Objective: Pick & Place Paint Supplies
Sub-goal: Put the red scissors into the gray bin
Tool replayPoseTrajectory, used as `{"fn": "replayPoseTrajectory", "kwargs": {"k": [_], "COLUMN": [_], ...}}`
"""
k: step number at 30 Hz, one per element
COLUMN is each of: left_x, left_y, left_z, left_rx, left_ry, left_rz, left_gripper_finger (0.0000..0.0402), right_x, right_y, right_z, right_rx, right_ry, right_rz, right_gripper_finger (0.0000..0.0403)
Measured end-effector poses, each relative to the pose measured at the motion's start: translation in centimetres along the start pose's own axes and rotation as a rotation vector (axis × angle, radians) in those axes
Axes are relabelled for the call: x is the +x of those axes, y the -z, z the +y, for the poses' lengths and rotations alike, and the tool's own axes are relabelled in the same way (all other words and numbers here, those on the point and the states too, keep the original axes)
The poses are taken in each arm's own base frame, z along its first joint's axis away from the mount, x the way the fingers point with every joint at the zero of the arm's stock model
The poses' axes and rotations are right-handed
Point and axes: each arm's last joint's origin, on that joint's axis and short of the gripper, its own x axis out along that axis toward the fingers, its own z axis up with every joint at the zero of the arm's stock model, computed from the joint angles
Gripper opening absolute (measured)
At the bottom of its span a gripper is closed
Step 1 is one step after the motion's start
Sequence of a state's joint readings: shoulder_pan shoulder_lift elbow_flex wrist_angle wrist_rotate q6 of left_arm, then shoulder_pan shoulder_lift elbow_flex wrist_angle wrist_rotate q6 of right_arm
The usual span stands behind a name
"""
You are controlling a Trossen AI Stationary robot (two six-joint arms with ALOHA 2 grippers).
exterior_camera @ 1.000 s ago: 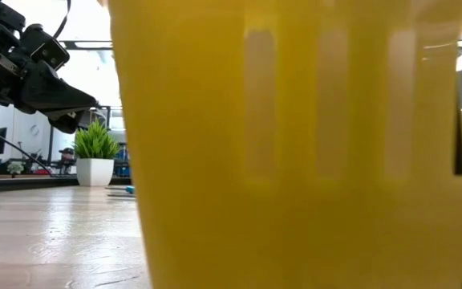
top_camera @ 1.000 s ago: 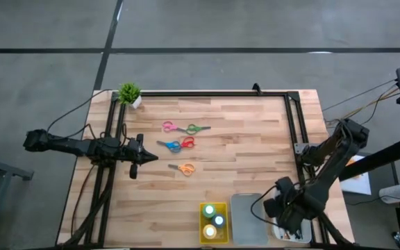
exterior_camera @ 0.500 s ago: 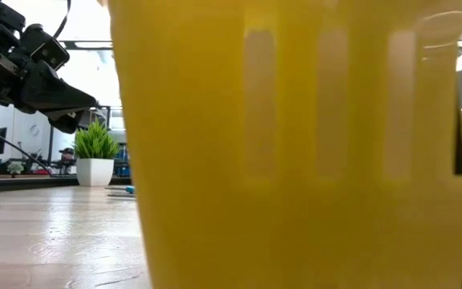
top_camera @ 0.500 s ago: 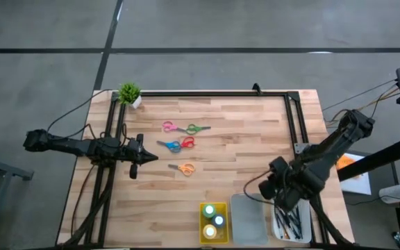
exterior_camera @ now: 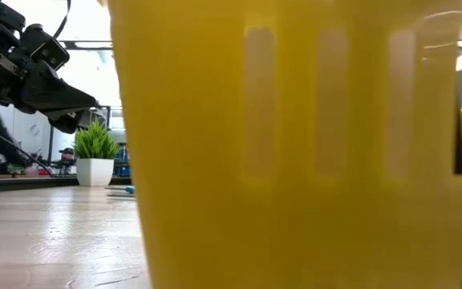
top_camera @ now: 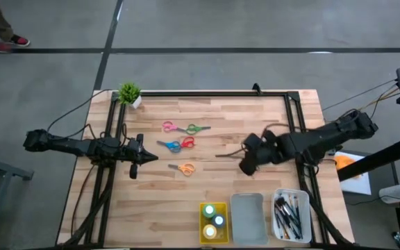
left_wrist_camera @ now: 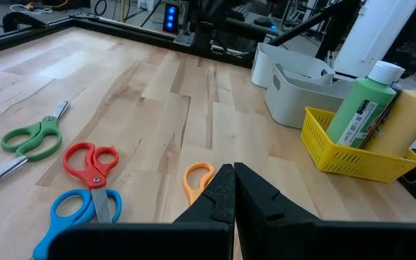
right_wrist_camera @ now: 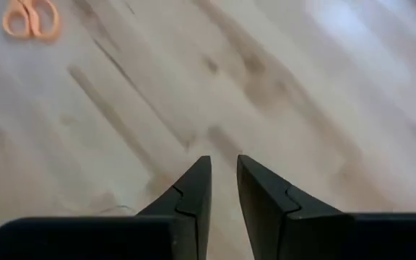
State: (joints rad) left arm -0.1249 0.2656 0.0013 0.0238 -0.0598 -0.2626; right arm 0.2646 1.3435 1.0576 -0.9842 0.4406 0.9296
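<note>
Several small scissors lie flat on the wooden table: pink and green [top_camera: 186,128], blue and red [top_camera: 178,144], and orange [top_camera: 184,169]. Paint bottles [top_camera: 214,222] stand in the yellow tray [top_camera: 203,208]. Thin brushes [top_camera: 289,214] lie in the white tray [top_camera: 278,196]. My left gripper [top_camera: 144,157] hovers shut just left of the scissors, and the orange pair [left_wrist_camera: 197,178] shows just past its tips [left_wrist_camera: 233,180]. My right gripper [top_camera: 242,165] is over bare wood right of the orange scissors [right_wrist_camera: 31,17], pointing left, its fingers [right_wrist_camera: 222,167] a little apart and holding nothing.
A grey tray [top_camera: 247,217] sits between the yellow and white trays at the near edge. A small potted plant [top_camera: 129,94] stands at the far left corner. A black frame [top_camera: 207,93] runs along the far and side edges. The yellow tray's wall [exterior_camera: 295,144] fills the low view.
My right gripper has risen from over the white tray at the near right corner and swung toward the far-left, ending over the table's right middle and pointing left. The brushes in the white tray have come into view. The left arm has kept still.
</note>
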Motion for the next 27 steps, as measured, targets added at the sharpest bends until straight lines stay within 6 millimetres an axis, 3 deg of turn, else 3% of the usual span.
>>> {"fn": "replayPoseTrajectory", "kwargs": {"k": [6,11,20,27], "left_x": [0.0,0.0,0.0,0.0], "left_y": [0.0,0.0,0.0,0.0], "left_z": [0.0,0.0,0.0,0.0], "left_rx": [0.0,0.0,0.0,0.0], "left_ry": [0.0,0.0,0.0,0.0], "left_rz": [0.0,0.0,0.0,0.0], "left_gripper_finger": [0.0,0.0,0.0,0.0], "right_x": [2.2,4.3,7.3,8.7], "right_y": [-3.6,-5.2,-6.7,-6.6], "right_z": [-1.0,-1.9,-3.7,-5.5], "right_rx": [-0.119,-0.221,-0.343,-0.395], "right_ry": [-0.117,-0.214,-0.319,-0.266], "right_rz": [-0.095,-0.208,-0.545,-0.66], "right_gripper_finger": [0.0064,0.0064,0.0064,0.0064]}}
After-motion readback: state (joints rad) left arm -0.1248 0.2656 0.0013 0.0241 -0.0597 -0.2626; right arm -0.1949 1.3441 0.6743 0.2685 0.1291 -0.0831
